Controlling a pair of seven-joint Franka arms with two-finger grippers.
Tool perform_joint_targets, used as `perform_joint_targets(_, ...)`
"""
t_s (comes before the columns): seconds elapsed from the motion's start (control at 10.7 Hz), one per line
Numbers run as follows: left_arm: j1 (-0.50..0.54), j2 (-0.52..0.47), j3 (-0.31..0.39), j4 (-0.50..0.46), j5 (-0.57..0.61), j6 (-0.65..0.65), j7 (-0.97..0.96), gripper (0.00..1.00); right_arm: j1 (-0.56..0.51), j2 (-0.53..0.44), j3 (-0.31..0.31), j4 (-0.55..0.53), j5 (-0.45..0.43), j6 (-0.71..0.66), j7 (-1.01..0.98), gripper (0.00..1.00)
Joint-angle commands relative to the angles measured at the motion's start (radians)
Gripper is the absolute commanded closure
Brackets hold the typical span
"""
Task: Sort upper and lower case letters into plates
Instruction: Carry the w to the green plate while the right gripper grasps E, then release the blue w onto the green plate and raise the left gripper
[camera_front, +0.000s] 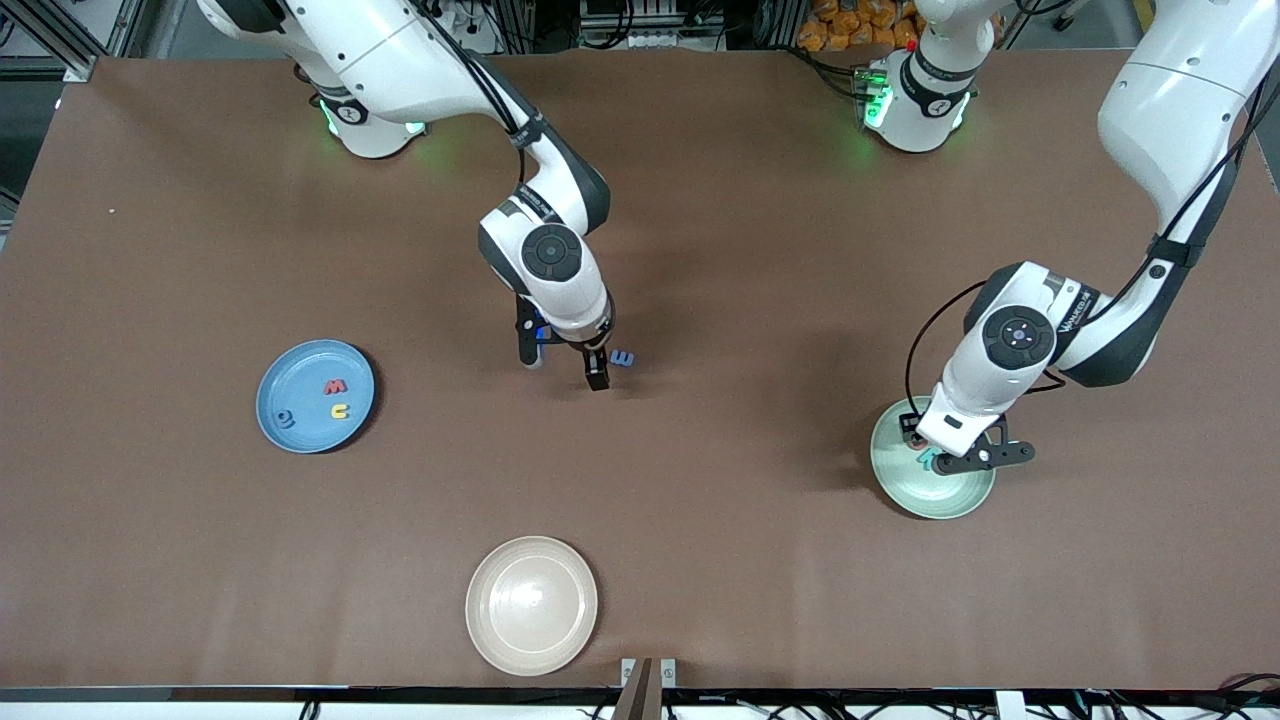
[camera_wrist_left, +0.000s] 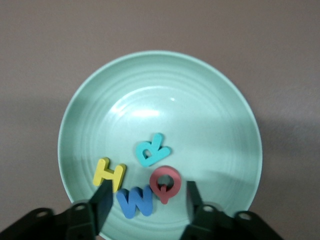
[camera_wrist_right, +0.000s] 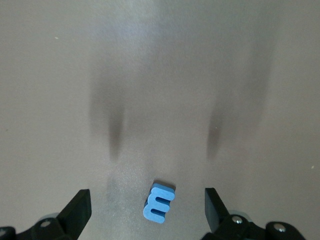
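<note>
While the left gripper hovers low over the mint green plate, its fingers stand apart with nothing between them; four letters lie in that plate beneath it: a yellow H, a blue W, a red Q and a teal R; all four read as capitals, so this plate, which sits well in from the desk edge on the left arm's side, serves as the upper-case plate; none of the four touches a finger. The right gripper is down near the middle of the desk, fingers spread wide and holding nothing; a blue letter lies on the bare desk between them in the right wrist view, shaped like an m or a rotated E, I cannot say which. The sky blue plate, toward the right arm's end, carries a red w, a yellow u and a small blue letter too small to read. A cream plate sits unused near the front edge. Judgement: the drop into the mint plate looks complete; the step in hand is the pick of the one loose letter. Next move calls for the right gripper to settle squarely over that letter and close on it; its case must be settled before choosing a plate.
</note>
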Motion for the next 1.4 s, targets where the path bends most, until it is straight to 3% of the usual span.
perform_joint_targets(0.0,0.008,-0.046,-0.016,0.011,0.013,-0.008,0.021,0.00,0.019,0.047,-0.003,0.048,-0.026,0.009,0.102,0.00)
perform_joint_targets(0.28,0.014,-0.132,-0.054,0.058,-0.161,-0.089,0.120,0.00,0.030,0.078,-0.003,0.054,-0.025,0.054,0.107,0.00)
perform_joint_targets(0.66,0.014,-0.144,-0.120,0.311,-0.291,-0.400,0.243,0.00,0.047,0.138,-0.003,0.117,-0.028,0.052,0.130,0.00)
perform_joint_targets(0.84,0.017,-0.167,-0.125,0.378,-0.330,-0.462,0.291,0.00,0.050,0.140,-0.003,0.119,-0.028,0.051,0.130,0.00)
perform_joint_targets(1.03,0.064,-0.206,-0.128,0.396,-0.385,-0.488,0.352,0.00,0.051,0.140,-0.003,0.116,-0.033,0.051,0.129,0.10)
perform_joint_targets(1.31,0.140,-0.284,-0.126,0.396,-0.491,-0.514,0.499,0.00,0.057,0.133,-0.005,0.108,-0.056,0.036,0.129,0.11)
